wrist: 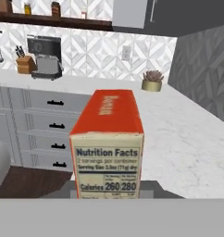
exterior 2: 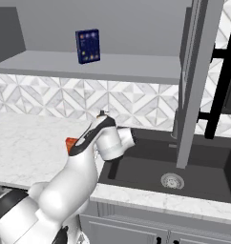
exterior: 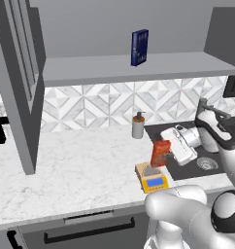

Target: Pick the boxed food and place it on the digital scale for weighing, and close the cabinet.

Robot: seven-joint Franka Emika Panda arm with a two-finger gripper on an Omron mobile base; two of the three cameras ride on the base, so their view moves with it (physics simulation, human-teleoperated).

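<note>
So the boxed food (exterior: 160, 152), the little orange-red carton, sits right above the digital scale (exterior: 152, 177), standing pretty much upright over the grey plate. Can't tell if its bottom is actually touching the plate or just a hair over it. In the hand view the carton (wrist: 108, 143) is front and center with its nutrition facts panel facing the camera, and the gripper (exterior: 169, 150) is clamped on it from the sink side of the scale.

The scale itself is near the front edge of the marble counter (exterior: 80, 170), yellow-orange front and blue display toward the robot. Behind the scale toward the tiled wall is a soap dispenser (exterior: 138, 125). Just to the right of the scale is the dark sink (exterior 2: 194, 167).

Up above the scale, the cabinet (exterior: 20, 82) has its door swung open at the left, and a dark blue box (exterior: 139, 47) stands on the shelf inside.
</note>
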